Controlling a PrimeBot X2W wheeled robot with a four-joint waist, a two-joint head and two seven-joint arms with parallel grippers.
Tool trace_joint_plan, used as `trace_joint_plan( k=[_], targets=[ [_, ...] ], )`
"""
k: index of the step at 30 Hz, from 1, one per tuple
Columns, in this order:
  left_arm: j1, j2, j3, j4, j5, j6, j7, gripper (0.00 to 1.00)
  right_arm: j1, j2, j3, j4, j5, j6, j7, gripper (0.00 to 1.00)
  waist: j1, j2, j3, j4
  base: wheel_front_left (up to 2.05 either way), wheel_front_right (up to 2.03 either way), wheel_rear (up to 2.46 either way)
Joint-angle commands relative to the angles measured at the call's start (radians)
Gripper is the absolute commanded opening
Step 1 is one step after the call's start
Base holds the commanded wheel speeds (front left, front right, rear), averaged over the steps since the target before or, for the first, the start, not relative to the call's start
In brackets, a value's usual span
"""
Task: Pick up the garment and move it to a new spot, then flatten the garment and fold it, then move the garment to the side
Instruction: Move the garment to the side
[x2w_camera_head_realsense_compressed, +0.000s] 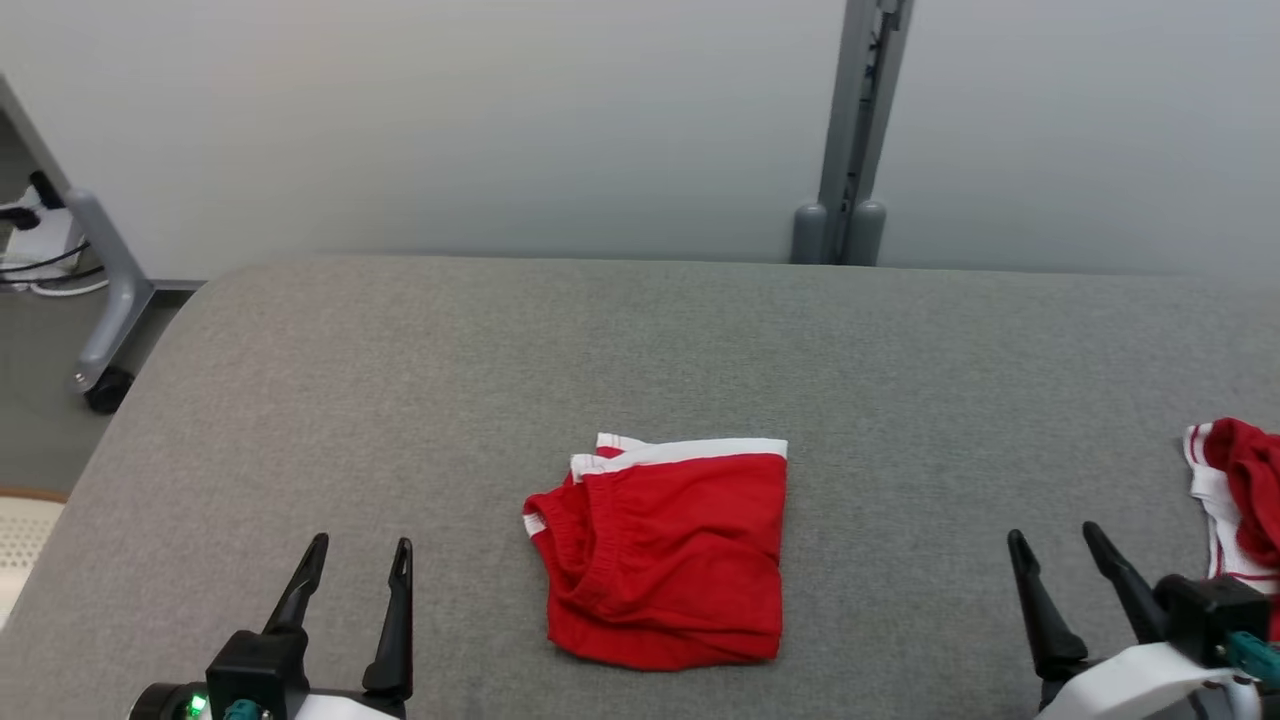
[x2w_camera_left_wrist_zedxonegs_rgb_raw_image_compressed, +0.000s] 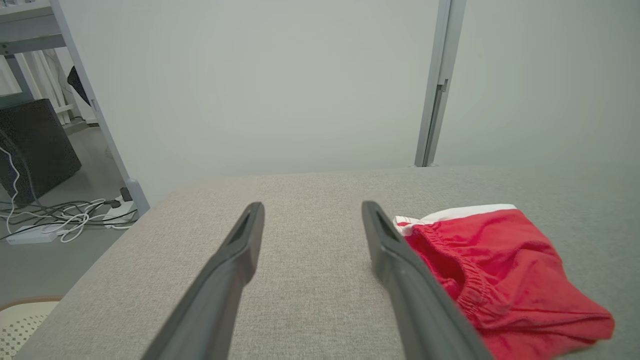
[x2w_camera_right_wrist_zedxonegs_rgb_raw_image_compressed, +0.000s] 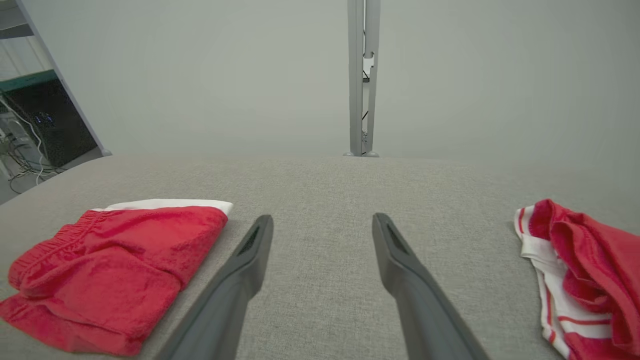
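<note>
Nearest the robot, the left gripper was at the lower left of the head view, over the grey cloth-covered table. Its two dark fingers stood apart with nothing between them. The right gripper was at the lower right, with its fingers also apart and empty, leaning a little toward the left.

Between the two grippers and slightly farther out, the folded red garment lay flat on the table in a rough square. It had a white band along its far edge and a gathered elastic edge at its left side. It was well apart from both grippers.

Just beyond the right gripper, a crumpled red and white garment lay at the right edge of the head view.

Behind the table's far edge rose a grey post against a pale wall. Off to the far left, a grey frame leg stood on the floor near some cables.
</note>
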Motion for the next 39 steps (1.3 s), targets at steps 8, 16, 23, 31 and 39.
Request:
trace_joint_plan(
  k=[8,16,23,31,39],
  targets=[
    [-0.097,-0.029,-0.03,0.052,0.009,-0.029,-0.029,1.0,-0.169,0.012,0.149,0.225,0.056,0.002,-0.011,1.0,0.0,0.0,0.08,0.11,0.0,0.0,0.0],
    [-0.169,-0.063,-0.047,0.096,0.008,-0.047,-0.057,1.0,-0.316,0.049,0.255,0.459,0.148,0.002,-0.04,1.0,0.0,0.0,0.116,0.164,0.0,0.0,0.0],
    [-0.203,-0.08,-0.051,0.128,0.012,-0.058,-0.073,1.0,-0.407,0.071,0.346,0.659,0.221,0.002,0.007,1.0,0.0,0.0,0.129,0.186,0.0,0.0,0.0],
    [-0.202,-0.079,-0.039,0.144,0.015,-0.058,-0.082,1.0,-0.464,0.066,0.437,0.726,0.293,0.001,-0.016,0.0,0.0,0.0,0.132,0.172,0.0,0.0,0.0],
    [-0.167,-0.063,-0.024,0.142,0.018,-0.047,-0.086,1.0,-0.456,0.006,0.534,0.686,0.309,0.001,-0.093,0.0,0.0,0.0,0.096,0.075,0.0,0.0,0.0]
  ],
)
